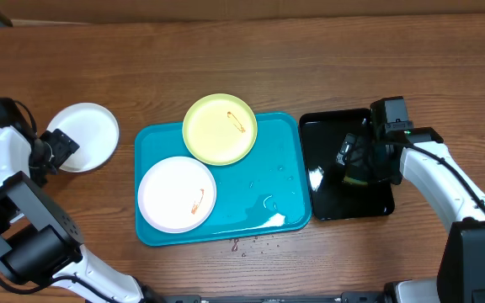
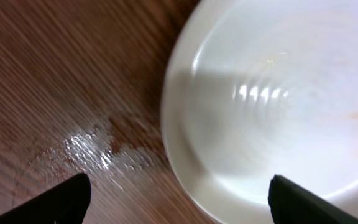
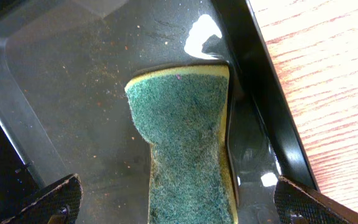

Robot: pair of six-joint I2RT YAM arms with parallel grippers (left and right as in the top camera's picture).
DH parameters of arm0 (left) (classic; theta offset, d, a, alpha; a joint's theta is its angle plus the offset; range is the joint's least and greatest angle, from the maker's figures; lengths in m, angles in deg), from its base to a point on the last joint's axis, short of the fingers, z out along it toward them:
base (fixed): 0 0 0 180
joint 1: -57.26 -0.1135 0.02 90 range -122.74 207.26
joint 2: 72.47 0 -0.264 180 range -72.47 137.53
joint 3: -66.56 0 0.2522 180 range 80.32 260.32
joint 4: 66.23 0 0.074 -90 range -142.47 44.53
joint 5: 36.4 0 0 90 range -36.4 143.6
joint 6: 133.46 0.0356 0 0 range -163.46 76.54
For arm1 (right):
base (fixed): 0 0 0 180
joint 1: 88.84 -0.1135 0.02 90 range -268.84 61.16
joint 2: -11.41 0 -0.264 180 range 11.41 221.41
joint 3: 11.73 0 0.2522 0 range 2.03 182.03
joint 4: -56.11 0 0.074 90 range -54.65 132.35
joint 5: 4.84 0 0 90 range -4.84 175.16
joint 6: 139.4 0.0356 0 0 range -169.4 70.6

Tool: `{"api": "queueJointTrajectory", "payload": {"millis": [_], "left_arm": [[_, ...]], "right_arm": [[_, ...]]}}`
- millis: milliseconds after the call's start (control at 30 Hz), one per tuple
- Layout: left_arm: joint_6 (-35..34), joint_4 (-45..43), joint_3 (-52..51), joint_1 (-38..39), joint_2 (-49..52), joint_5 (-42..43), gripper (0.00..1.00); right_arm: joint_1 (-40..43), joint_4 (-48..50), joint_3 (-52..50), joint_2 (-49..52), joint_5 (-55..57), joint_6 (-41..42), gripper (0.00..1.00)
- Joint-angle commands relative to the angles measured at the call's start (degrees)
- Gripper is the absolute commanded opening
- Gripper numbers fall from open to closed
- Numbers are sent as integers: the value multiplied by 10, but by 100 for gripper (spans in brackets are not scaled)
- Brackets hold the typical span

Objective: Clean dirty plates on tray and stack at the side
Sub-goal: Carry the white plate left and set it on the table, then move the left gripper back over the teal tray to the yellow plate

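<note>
Overhead: the turquoise tray [image 1: 285, 181] lies mid-desk [image 1: 310, 59], its long axis left to right. A yellow-green plate [image 1: 220, 128] overlaps its far rim, and a smeared white plate [image 1: 177, 194] fills its near-left corner. A second white plate [image 1: 87, 135] sits flat left of the tray. The left gripper [image 1: 57, 150] points right at that plate's rim. The right gripper [image 1: 349, 162] points left over the black tray [image 1: 331, 198].

Left wrist: jaws released, spread wide, plate just ahead beside a wet patch [image 2: 95, 149].

Right wrist: jaws spread apart, a green sponge [image 3: 188, 143] lying lengthwise between them, ungripped.
</note>
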Motion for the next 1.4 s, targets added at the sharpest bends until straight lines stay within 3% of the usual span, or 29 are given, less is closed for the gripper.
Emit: {"api": "queueJointTrajectory", "payload": {"millis": [0,200,400,567,667,867,1033,1167,1367], "left_arm": [[45,57,101,3,-50,107,93],[66,153,156,64,-161,219,92],[77,297,153,220,-252,150,83],[76,383,134,358,-280,124,82],[62,403,101,433,-287,109,70],[-20,379,0,549,-289,52,31],[-99,293,-104,640,-289,23,34],[-160,198,-193,692,-289,19,30],[-185,98,-290,718,-289,-43,26]], "right_arm": [[2,2,-2,-1,7,0,100],[2,2,-2,-1,7,0,100],[2,2,-2,-1,7,0,100],[2,2,-2,-1,7,0,100],[2,2,-2,-1,7,0,100],[2,2,-2,-1,7,0,100],[2,2,-2,-1,7,0,100],[2,2,-2,-1,7,0,100],[2,2,-2,-1,7,0,100]]}}
